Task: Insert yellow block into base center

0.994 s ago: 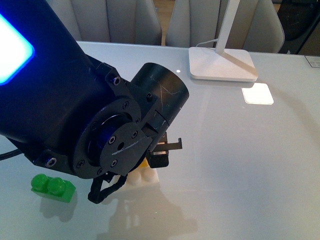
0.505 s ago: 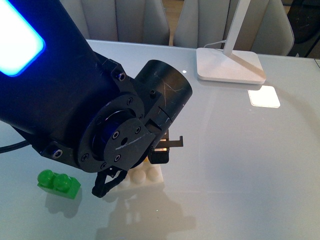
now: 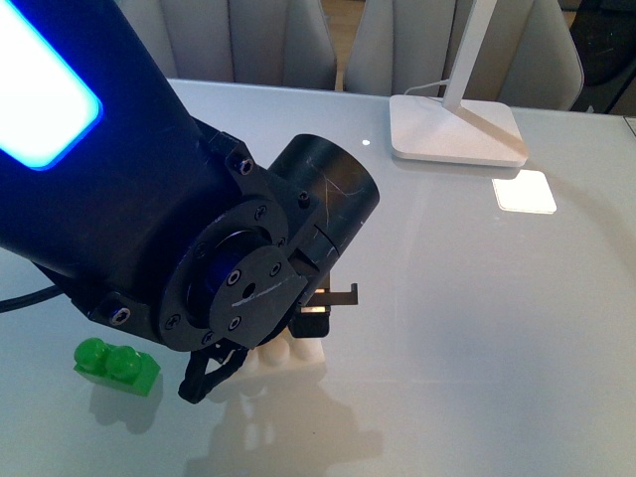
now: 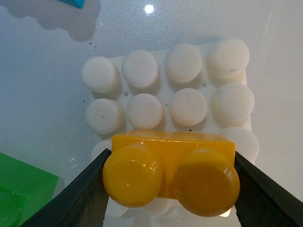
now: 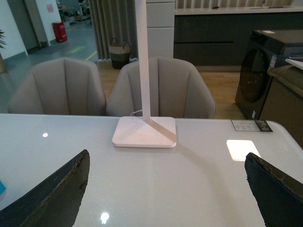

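In the left wrist view my left gripper [image 4: 171, 191] is shut on the yellow block [image 4: 170, 175], one dark finger on each short end, studs facing the camera. Right under it lies the white studded base [image 4: 142, 68]. The block covers the middle studs past the two rows that show in full. I cannot tell whether block and base touch. From the front, the bulky left arm [image 3: 199, 248] hides the block, and only a corner of the base [image 3: 288, 363] shows. My right gripper [image 5: 170, 189] hangs open above the table, holding nothing.
A green brick [image 3: 114, 366] lies on the glass table left of the base. A blue brick's corner [image 4: 73, 2] shows beyond the base. The white lamp foot [image 3: 457, 129] and a white square patch [image 3: 524, 191] sit far right. Chairs stand behind the table.
The left arm has sunk slightly toward the base with the yellow block still held. The green brick and the lamp have not moved.
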